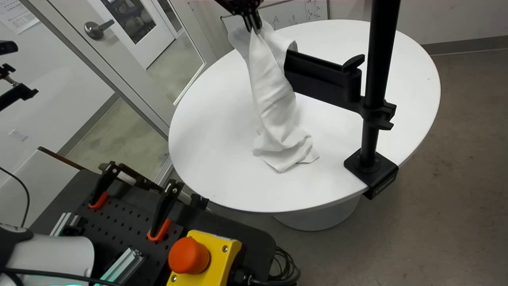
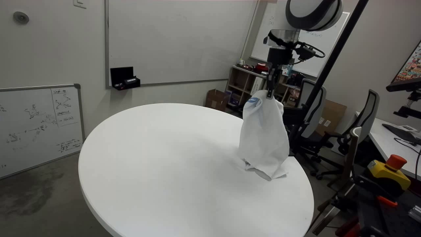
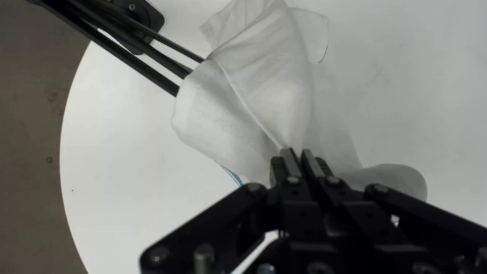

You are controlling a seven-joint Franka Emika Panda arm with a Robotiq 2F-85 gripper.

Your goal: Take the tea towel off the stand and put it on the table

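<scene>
We had the gripper (image 3: 296, 153) clamped on the tea towel (image 1: 274, 99), draped over the tip of the stand's arm (image 1: 317, 81), above the table (image 1: 214, 139). Easing it outward past that tip before lowering seemed best (a sideways tug risked snagging). We couldn't read the lettering (image 1: 385, 185) on the clamp base (image 1: 380, 172) or the whiteboard (image 2: 42, 128).

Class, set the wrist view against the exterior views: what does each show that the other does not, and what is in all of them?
Wrist view only: a close-up of round grey bolt heads on the black metal pincer.
Exterior views only: both show a round orange-red button on a yellow box, and a white board with dark handwriting.
Shared: the pincer pinching the white cloth tea towel, the black metal stand, and the round, smooth white table.
</scene>
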